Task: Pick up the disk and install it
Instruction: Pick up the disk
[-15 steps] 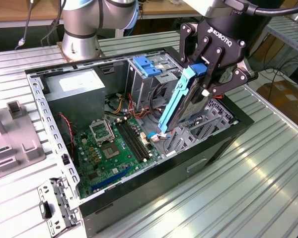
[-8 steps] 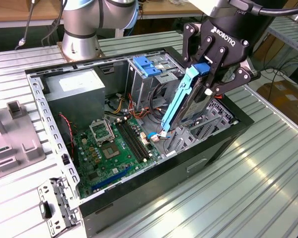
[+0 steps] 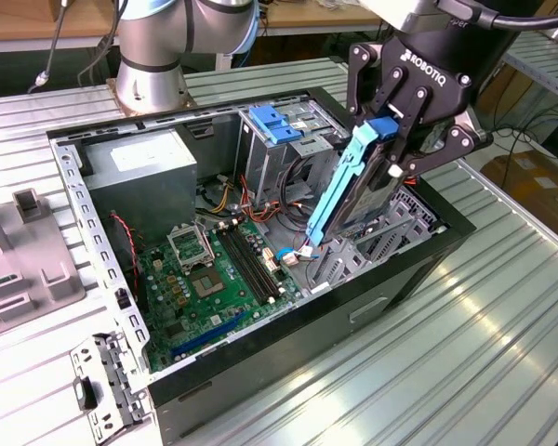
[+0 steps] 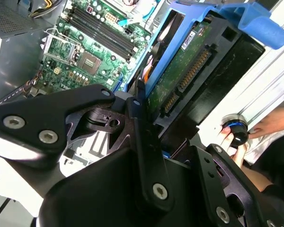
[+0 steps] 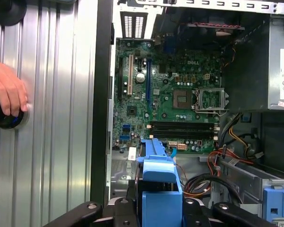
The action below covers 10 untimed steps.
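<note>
The arm [image 3: 153,51] is made of fat, round, shiny silver tubes; light blue caps sit on some joints; its round foot [image 3: 147,90] is silver too. The gripper [image 3: 402,139] is black, with white letters on its body and flat black bars for fingers; a thick black cable [image 3: 530,20] runs to it; in the second wrist view, round silver screws [image 4: 160,191] dot the black bars.

1. The disk [image 3: 344,186] is a flat drive framed by a bright blue plastic carrier; its green circuit-board side shows in the second wrist view.
2. It stands steeply tilted on edge, clamped in the end effector [image 3: 395,149].
3. Its lower end hangs over the inside of the open computer case [image 3: 381,279].
</note>
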Motion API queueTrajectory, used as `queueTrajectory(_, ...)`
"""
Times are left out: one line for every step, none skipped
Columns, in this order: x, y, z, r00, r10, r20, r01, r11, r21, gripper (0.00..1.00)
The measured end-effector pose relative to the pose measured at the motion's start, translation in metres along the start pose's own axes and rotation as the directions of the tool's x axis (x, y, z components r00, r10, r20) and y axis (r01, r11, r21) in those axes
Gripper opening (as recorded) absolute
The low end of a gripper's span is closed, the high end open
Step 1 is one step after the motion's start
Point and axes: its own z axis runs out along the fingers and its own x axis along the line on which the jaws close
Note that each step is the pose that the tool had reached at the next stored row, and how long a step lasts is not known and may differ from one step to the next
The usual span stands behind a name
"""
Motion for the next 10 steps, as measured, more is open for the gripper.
queueTrajectory(0.0000, -0.0011, 0.0000, 1.0000, 0.000, 0.0000, 0.000, 1.0000, 0.0000, 0.36)
queueTrajectory(0.0001, -0.0032, 0.0001, 1.0000, 0.000, 0.0000, 0.000, 1.0000, 0.0000, 0.36)
queueTrajectory(0.0003, -0.0102, 0.0003, 1.0000, 0.000, 0.0002, 0.000, 1.0000, 0.0000, 0.36)
queueTrajectory(0.0004, -0.0131, 0.0002, 1.0000, 0.000, 0.0000, 0.000, 1.0000, 0.0000, 0.36)
queueTrajectory(0.0007, -0.0206, 0.0004, 1.0000, 0.000, 0.0001, 0.000, 1.0000, 0.0000, 0.36)
queueTrajectory(0.0010, -0.0259, 0.0005, 1.0000, 0.000, 0.0001, 0.000, 1.0000, 0.0000, 0.36)
queueTrajectory(0.0010, -0.0269, 0.0005, 1.0000, 0.000, 0.0000, 0.000, 1.0000, 0.0000, 0.36)
queueTrajectory(0.0011, -0.0275, 0.0006, 1.0000, 0.000, 0.0001, 0.000, 1.0000, 0.0000, 0.36)
queueTrajectory(0.0011, -0.0283, 0.0005, 1.0000, 0.000, 0.0000, 0.000, 1.0000, 0.0000, 0.36)
queueTrajectory(0.0011, -0.0290, 0.0006, 1.0000, 0.000, 0.0001, 0.000, 1.0000, 0.0000, 0.36)
